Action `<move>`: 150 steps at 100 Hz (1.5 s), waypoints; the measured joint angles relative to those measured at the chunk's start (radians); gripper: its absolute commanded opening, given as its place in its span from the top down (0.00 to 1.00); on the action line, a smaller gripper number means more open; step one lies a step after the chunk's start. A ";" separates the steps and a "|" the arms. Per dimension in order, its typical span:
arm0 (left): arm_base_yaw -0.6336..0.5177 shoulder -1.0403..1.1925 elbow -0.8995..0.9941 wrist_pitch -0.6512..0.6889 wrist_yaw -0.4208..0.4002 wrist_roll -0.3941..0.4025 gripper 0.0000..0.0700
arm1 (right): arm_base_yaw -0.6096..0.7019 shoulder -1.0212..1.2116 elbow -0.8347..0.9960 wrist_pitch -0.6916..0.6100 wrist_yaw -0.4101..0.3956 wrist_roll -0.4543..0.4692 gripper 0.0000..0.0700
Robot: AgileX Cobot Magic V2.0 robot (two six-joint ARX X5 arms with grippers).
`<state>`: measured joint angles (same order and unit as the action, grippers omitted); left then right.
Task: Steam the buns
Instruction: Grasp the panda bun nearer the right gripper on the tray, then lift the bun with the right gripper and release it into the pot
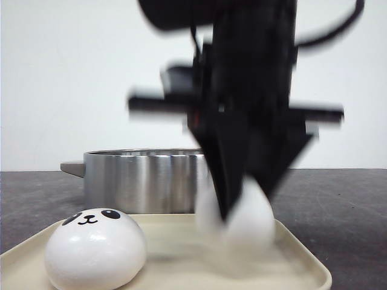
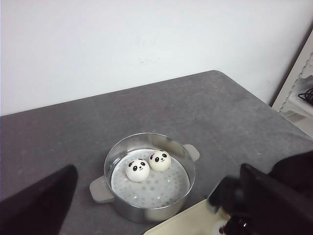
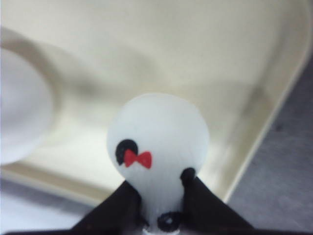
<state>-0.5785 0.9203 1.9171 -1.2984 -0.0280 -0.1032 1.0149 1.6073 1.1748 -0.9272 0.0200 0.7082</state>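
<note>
We see our right gripper [image 3: 159, 208] pinching a white panda bun with red bow [image 3: 157, 147] above the cream plastic tray's [image 1: 302, 257] right rim, another white panda-faced bun [image 1: 95, 248] near-left on it, two small panda buns [image 2: 148, 165] inside the round steel pot [image 2: 149, 208] beyond, left jaws' state unclear.

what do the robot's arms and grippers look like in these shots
The right gripper is matte black, with flat wedge-shaped fingers tapering to narrow tips. Above it the arm is a dark, blocky body with a horizontal bar and thin black cables looping off the top, with a small red spot near its middle. The left gripper shows only black, motion-blurred finger shapes.
</note>
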 measured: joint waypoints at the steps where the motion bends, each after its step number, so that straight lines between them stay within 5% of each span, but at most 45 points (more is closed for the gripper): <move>1: 0.000 0.000 0.000 0.000 0.000 0.000 0.04 | 0.001 -0.009 0.010 -0.001 0.001 -0.001 0.98; 27: 0.000 0.000 0.000 0.000 0.000 0.000 0.04 | 0.001 -0.134 0.374 0.083 0.141 -0.130 0.99; 43: 0.000 0.000 0.000 0.000 0.000 0.000 0.04 | -0.140 -0.071 0.501 0.151 0.101 -0.217 0.99; 78: -0.009 0.000 0.000 0.000 0.000 0.000 0.04 | -0.356 0.212 0.504 0.102 -0.043 -0.263 0.99; 150: -0.009 0.000 0.000 -0.005 0.000 0.000 0.04 | -0.356 0.419 0.504 0.050 -0.043 -0.259 0.99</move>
<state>-0.5877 0.9207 1.9171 -1.3033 -0.0277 -0.1032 0.6590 2.0262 1.6787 -0.8772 -0.0227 0.4496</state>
